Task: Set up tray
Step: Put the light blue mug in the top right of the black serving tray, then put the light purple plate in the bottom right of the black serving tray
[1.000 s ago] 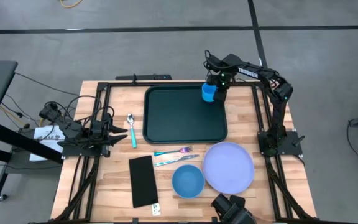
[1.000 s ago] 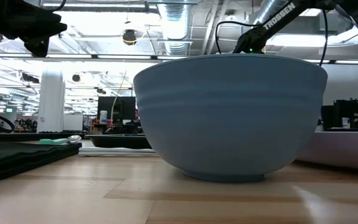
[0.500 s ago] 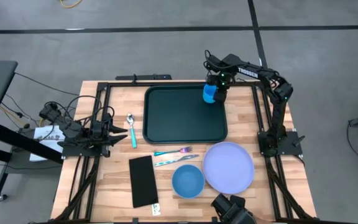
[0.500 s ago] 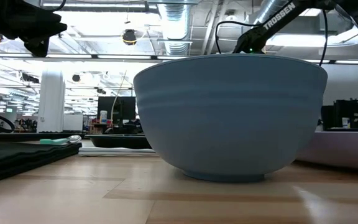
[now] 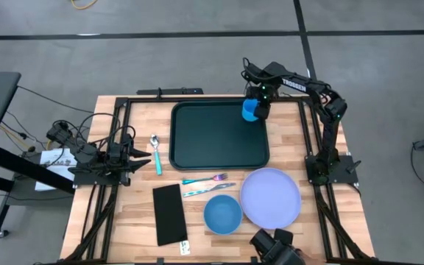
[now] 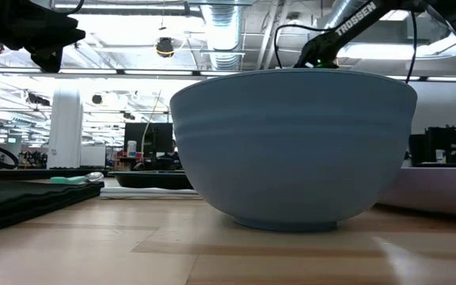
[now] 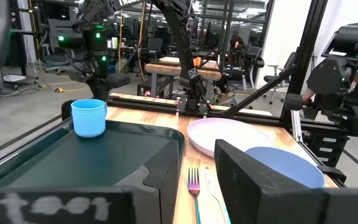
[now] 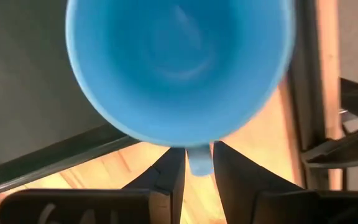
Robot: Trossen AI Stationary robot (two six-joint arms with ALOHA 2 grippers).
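A large dark green plastic tray (image 5: pixel 218 137) with rounded corners and a raised rim lies flat on the far middle of a pale wooden slatted table (image 5: pixel 138 206). A smooth, round blue cup (image 5: pixel 250 110) stands upright in the tray's far right corner. The right gripper (image 5: pixel 262 98) hangs over it, its two dark fingers (image 8: pixel 166 171) closed on the cup's small handle. The left gripper (image 5: pixel 135 154) rests near the table's left edge, fingers parted, gripping nothing. Nearer the front lie a flat round lavender plate (image 5: pixel 271 196), a deep blue bowl (image 5: pixel 222 214), a narrow matte black rectangle (image 5: pixel 170 214), a spoon (image 5: pixel 155 152) and a fork (image 5: pixel 206 179).
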